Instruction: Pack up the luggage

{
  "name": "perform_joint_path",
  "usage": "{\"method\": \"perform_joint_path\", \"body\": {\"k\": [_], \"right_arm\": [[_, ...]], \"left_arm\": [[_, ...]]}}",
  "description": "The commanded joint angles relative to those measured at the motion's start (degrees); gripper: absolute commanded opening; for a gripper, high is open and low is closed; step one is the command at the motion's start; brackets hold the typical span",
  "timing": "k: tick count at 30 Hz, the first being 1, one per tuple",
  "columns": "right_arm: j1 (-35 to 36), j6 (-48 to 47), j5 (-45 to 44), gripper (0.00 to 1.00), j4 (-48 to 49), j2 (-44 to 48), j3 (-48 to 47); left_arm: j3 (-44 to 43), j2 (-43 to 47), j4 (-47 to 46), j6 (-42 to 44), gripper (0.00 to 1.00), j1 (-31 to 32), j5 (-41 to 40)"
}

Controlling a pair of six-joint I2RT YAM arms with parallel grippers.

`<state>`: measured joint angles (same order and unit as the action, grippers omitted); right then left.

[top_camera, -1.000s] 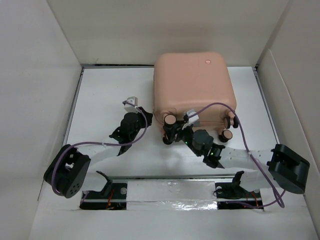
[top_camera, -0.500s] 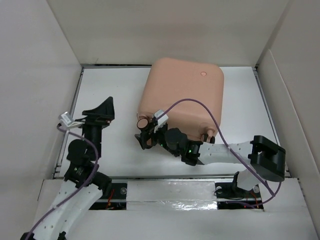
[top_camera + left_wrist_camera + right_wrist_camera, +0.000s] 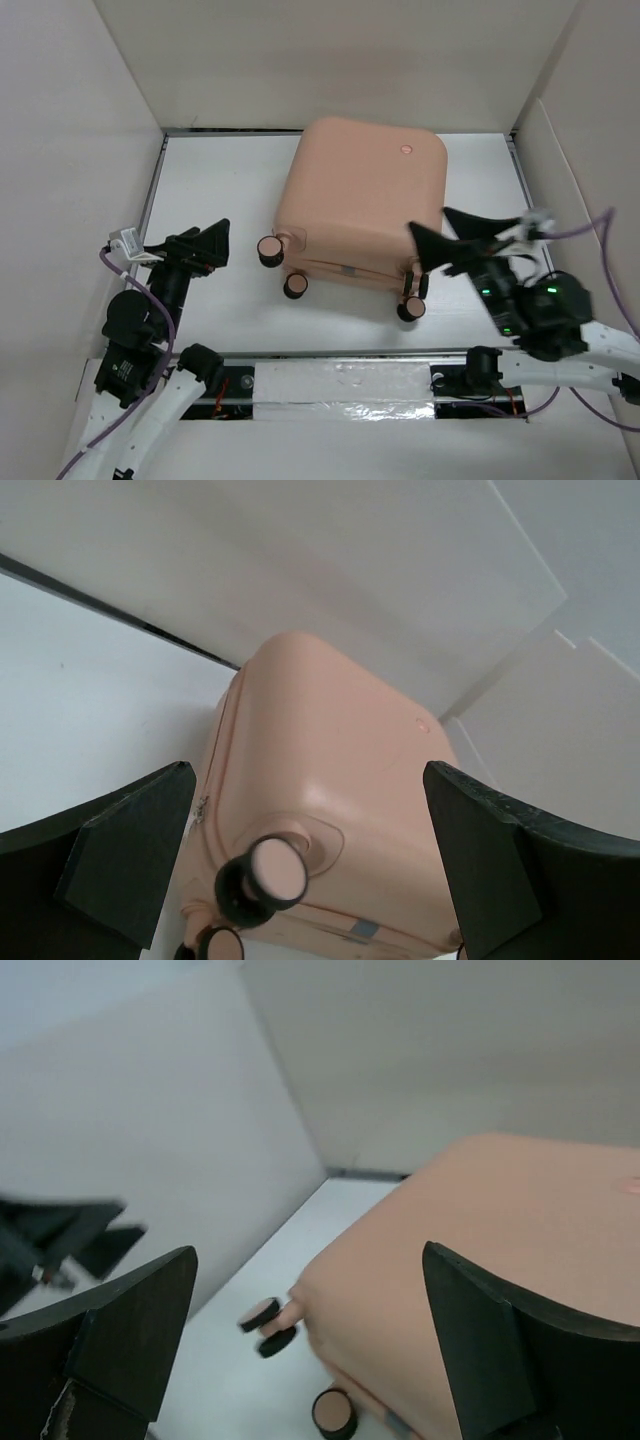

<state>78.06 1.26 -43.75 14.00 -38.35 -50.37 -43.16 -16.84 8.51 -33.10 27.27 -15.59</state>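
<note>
The luggage [image 3: 360, 200] is a peach-pink hard-shell suitcase lying shut and flat, slightly turned, with its wheels [image 3: 270, 249] facing the near edge. A small round logo dot [image 3: 406, 148] marks its shell. My left gripper [image 3: 212, 243] hovers left of the luggage, open and empty. In the left wrist view the luggage [image 3: 340, 770] and some wheels [image 3: 266, 874] show between the spread fingers [image 3: 120, 850]. My right gripper [image 3: 430, 221] hangs over the luggage's near right corner, open and holding nothing. The right wrist view looks down on the shell [image 3: 490, 1250] and wheels [image 3: 262, 1315].
White walls [image 3: 330, 60] close in the white table [image 3: 220, 170] at the back and on both sides. A taped strip [image 3: 340, 378] runs along the near edge by the arm bases. My left gripper shows blurred at the far left of the right wrist view [image 3: 70, 1230].
The luggage has turned and shifted left. My right gripper has let go near the wheels and drawn back to the right, now open. My left gripper has pulled away to the left and opened.
</note>
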Motion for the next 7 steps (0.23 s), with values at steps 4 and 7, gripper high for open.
{"method": "perform_joint_path", "body": {"k": [4, 7], "right_arm": [[-3.00, 1.45, -20.67, 1.00, -15.82, 22.48, 8.08], [-3.00, 2.52, -22.79, 1.00, -15.23, 27.87, 12.57]], "left_arm": [[-0.62, 2.87, 0.46, 7.26, 0.99, 0.07, 1.00], [-0.26, 1.03, -0.34, 7.44, 0.99, 0.07, 1.62]]}}
